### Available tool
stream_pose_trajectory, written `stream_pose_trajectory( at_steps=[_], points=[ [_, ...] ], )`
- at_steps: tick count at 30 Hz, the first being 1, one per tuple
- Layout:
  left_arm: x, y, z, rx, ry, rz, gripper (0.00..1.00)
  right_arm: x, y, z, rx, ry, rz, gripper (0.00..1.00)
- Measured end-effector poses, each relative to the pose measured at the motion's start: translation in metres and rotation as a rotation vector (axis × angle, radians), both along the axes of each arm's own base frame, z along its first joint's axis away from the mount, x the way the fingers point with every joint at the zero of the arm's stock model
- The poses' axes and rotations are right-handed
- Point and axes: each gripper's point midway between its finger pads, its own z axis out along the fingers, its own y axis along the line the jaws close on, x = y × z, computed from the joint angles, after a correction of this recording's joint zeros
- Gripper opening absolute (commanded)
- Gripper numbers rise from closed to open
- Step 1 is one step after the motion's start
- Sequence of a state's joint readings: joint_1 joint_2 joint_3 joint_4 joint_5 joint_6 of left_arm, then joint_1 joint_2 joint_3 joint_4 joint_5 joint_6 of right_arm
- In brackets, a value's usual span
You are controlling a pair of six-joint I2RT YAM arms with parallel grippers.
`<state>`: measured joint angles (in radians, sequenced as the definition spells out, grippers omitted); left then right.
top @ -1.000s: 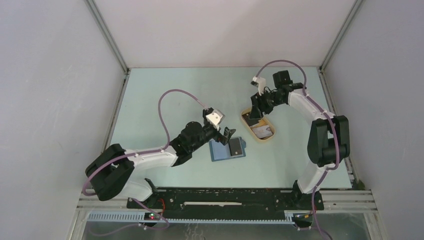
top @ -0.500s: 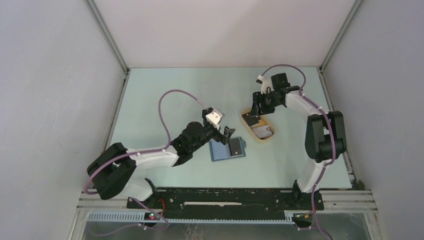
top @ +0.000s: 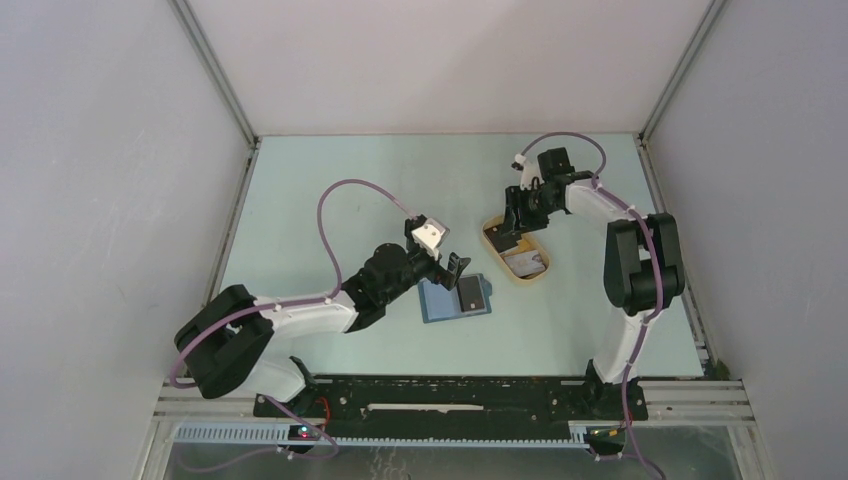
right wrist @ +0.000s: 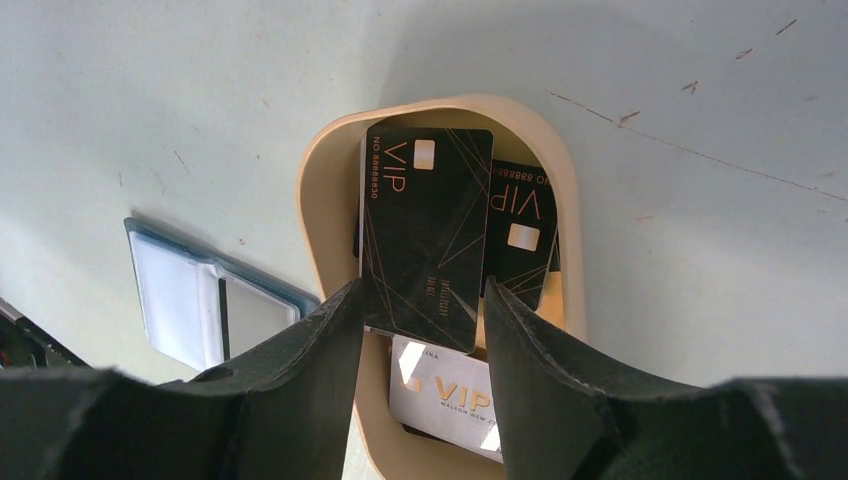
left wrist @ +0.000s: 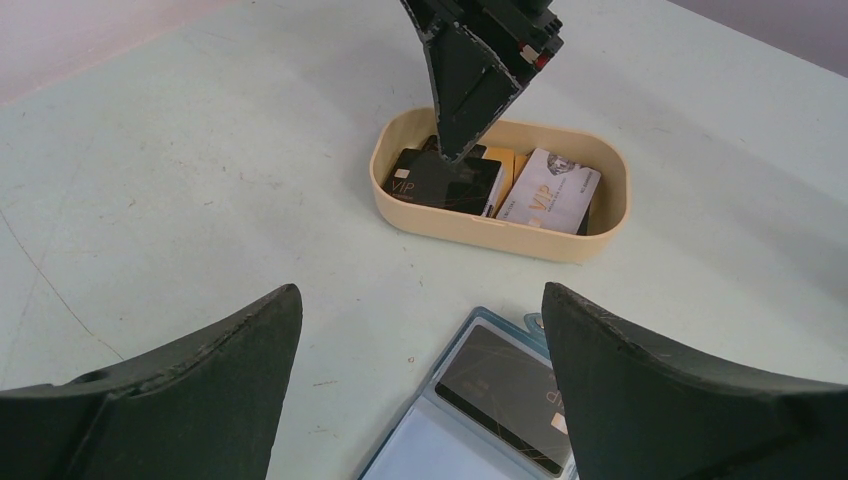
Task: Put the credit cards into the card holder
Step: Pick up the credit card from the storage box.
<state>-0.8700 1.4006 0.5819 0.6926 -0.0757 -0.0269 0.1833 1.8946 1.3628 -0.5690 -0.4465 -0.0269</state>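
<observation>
Three cards show plainly in the beige oval tray (left wrist: 480, 232), which sits right of the middle of the counter (top: 330, 190), toward its right edge. A black VIP card (right wrist: 425, 230) lies uppermost. A second black card (right wrist: 520, 235) lies partly under it. A whitish-grey card (right wrist: 445, 395) fills the end of the tray closer to the counter's near edge. A sliver of yellow (left wrist: 505, 165) shows between the black and whitish cards, too little to say what it is.

The right jaws point down into the far end of the tray. They straddle the uppermost black card, with one of the fingers (right wrist: 300, 370) at each long edge. In the wrist view the fingers meet those edges, but I cannot tell whether they press the card or only flank it.

The card holder (top: 455, 298) lies unfolded and flat near the counter's middle. It is closer to the near edge than the tray, and beside the tray but apart from it. A dark card (left wrist: 505, 395) lies in the half nearer the tray, and the other half shows a pale blue pocket.

The left jaws are spread wide with nothing between them. They hang well above the counter, near the card holder's far edge, and face the tray.
</observation>
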Motion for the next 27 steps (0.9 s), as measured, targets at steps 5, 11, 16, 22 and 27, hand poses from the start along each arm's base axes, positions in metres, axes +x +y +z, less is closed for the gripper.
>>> stream_pose_trajectory(
  at_steps=[5, 11, 16, 22, 27],
  points=[
    [0.000, 0.000, 0.000, 0.000, 0.000, 0.000, 0.94, 0.000, 0.000, -0.004, -0.005, 0.018, -0.001, 0.56],
    [0.000, 0.000, 0.000, 0.000, 0.000, 0.000, 0.94, -0.003, -0.001, -0.012, -0.013, 0.046, -0.006, 0.56],
    [0.000, 0.000, 0.000, 0.000, 0.000, 0.000, 0.94, -0.004, -0.002, -0.013, -0.020, 0.052, -0.007, 0.55],
    [0.000, 0.000, 0.000, 0.000, 0.000, 0.000, 0.94, -0.006, 0.000, -0.012, -0.012, 0.065, -0.004, 0.54],
    [0.000, 0.000, 0.000, 0.000, 0.000, 0.000, 0.94, -0.010, 0.005, -0.010, 0.015, 0.078, 0.011, 0.54]
  ],
)
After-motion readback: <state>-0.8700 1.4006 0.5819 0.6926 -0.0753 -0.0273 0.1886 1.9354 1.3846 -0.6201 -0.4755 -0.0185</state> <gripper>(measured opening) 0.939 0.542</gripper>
